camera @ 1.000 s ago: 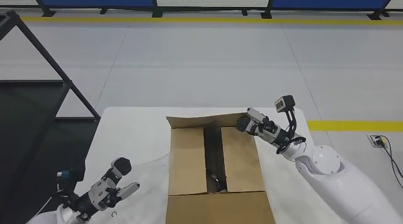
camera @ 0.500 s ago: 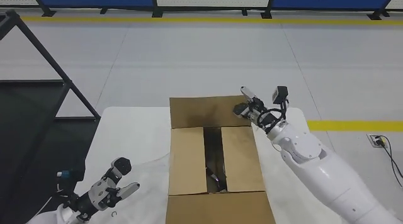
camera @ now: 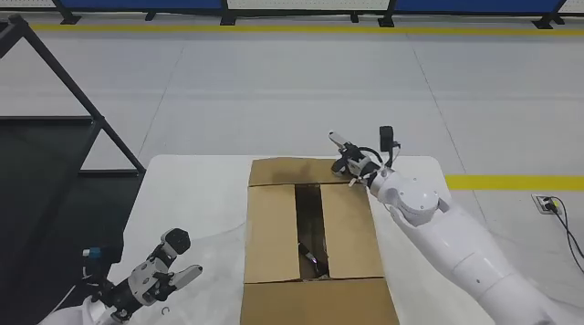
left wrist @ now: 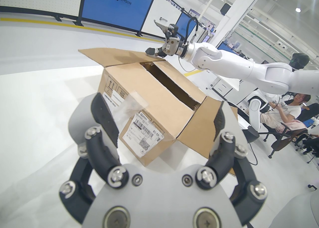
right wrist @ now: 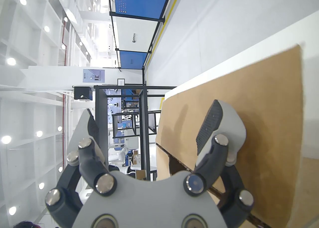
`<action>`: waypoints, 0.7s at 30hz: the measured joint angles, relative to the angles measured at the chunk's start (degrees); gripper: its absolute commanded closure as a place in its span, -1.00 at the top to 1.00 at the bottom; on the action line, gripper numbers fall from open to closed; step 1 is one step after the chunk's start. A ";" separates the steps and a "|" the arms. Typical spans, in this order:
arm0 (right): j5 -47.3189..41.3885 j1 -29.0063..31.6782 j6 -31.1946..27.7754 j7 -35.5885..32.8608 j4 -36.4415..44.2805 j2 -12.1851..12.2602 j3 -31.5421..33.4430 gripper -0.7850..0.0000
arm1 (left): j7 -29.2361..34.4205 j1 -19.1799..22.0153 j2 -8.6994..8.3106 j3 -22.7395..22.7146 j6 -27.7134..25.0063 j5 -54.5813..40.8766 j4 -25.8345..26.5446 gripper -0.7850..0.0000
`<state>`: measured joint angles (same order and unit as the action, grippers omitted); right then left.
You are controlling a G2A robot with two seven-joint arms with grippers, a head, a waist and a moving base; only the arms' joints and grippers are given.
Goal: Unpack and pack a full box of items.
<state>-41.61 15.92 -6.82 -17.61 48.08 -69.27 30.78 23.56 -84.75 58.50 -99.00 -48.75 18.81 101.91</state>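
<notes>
- Right gripper (right wrist: 152, 111) has its fingers released, one seemingly pressing the far flap (camera: 292, 172) of the brown cardboard box (camera: 272, 234); it may slip off and the flap spring up.
- The box, mid white worktop (camera: 196, 197), could slide under the push.
- Left gripper (left wrist: 159, 106), fingers released, hangs beside it, bracing nothing.

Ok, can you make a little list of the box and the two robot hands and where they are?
Box: cardboard, on the white table, with a gap along its top
Far flap: folded outward
Right gripper: open, at the far flap's corner
Left gripper: open, near the table's front edge, apart from the box
</notes>
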 measured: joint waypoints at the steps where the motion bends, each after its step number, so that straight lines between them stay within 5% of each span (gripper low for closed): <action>1: 0.15 -0.25 0.72 -0.36 -0.58 -0.32 -0.02 1.00 | 0.00 0.00 0.00 0.00 0.00 0.00 0.00 1.00; 7: 1.11 -1.43 3.37 -3.19 -3.52 -2.12 0.25 1.00 | 0.00 0.00 0.00 0.00 0.00 0.00 0.00 1.00; 13: 1.46 -1.07 -1.05 -2.91 -5.12 -2.96 2.49 1.00 | 0.00 0.00 0.00 0.00 0.00 0.00 0.00 1.00; 21: 0.66 2.53 -10.07 -9.82 -5.75 -0.43 9.71 1.00 | -0.19 0.03 0.01 0.04 0.16 -0.12 0.33 1.00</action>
<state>-40.95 18.45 -16.88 -27.43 42.33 -69.70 40.49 23.37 -84.72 58.50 -98.96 -48.58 18.69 102.25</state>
